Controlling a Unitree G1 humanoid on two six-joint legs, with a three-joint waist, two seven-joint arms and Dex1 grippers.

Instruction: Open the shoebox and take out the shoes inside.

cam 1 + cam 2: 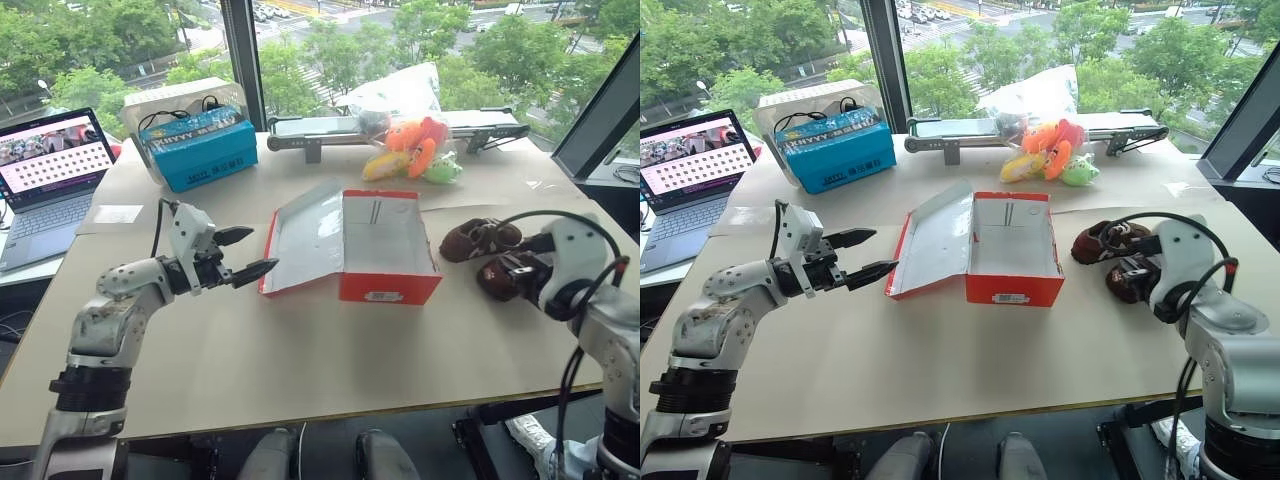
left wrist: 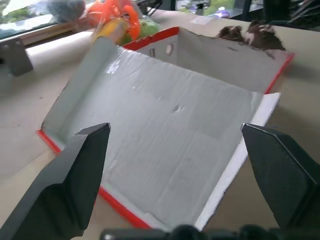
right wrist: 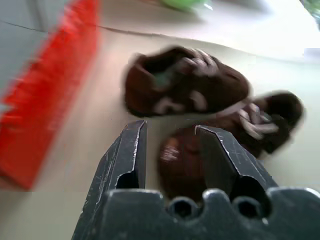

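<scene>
Shoebox (image 1: 385, 250) empty, lid flopped open; both shoes (image 1: 478, 240) right of it on counter (image 1: 300, 350). Left hand (image 1: 243, 254) spread, empty, facing lid; right hand (image 3: 167, 150) half-parted, grip on nearer shoe unclear.

A wide beige tabletop (image 1: 300, 370) carried all the items. A blue rectangular carton (image 1: 197, 148) with black cables on top stood at the table's far left. An open laptop (image 1: 50, 175) with a lit screen sat past the table's left edge. A small white paper slip (image 1: 118, 213) lay near that edge. Orange, yellow and green plush toys (image 1: 415, 150) lay at the far edge, against a long grey metal rail (image 1: 330, 128).
</scene>
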